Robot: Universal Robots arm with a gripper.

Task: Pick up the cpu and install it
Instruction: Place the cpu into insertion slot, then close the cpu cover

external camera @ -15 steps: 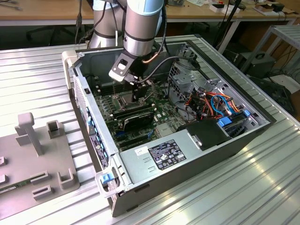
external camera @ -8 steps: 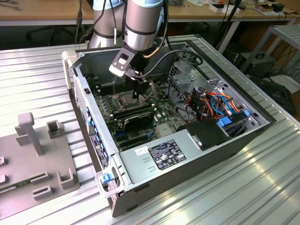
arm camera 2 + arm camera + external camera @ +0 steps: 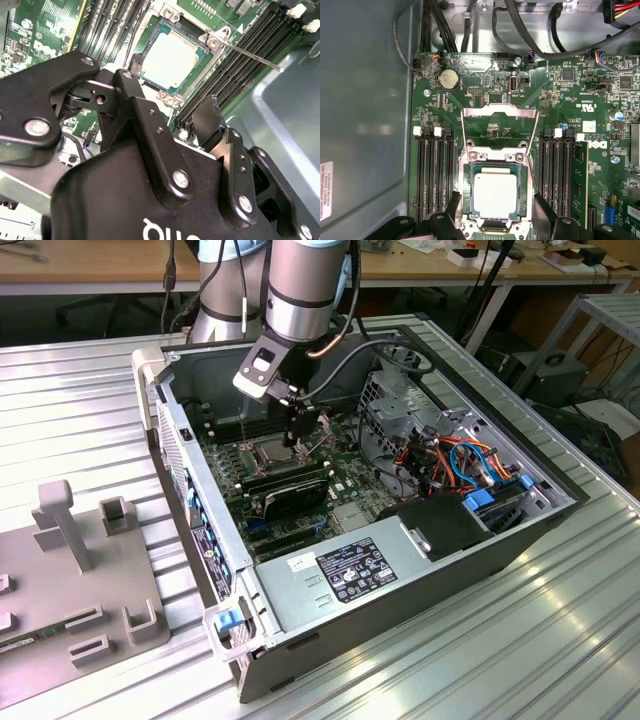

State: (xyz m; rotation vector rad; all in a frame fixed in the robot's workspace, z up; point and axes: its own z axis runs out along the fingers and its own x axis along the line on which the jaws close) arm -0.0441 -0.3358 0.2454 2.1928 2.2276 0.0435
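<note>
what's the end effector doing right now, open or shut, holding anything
End effector: open, holding nothing; its fingers stand either side of the cpu, which lies in the socket.

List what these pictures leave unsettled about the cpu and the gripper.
- Both wrist views: the cpu lies in the socket; its underside is hidden beneath it, so full seating cannot be judged.
- Exterior view: the gripper stands over the socket, whose contents are too small to tell.
- First wrist view: one side of the socket is cut off by the picture's edge.
</note>
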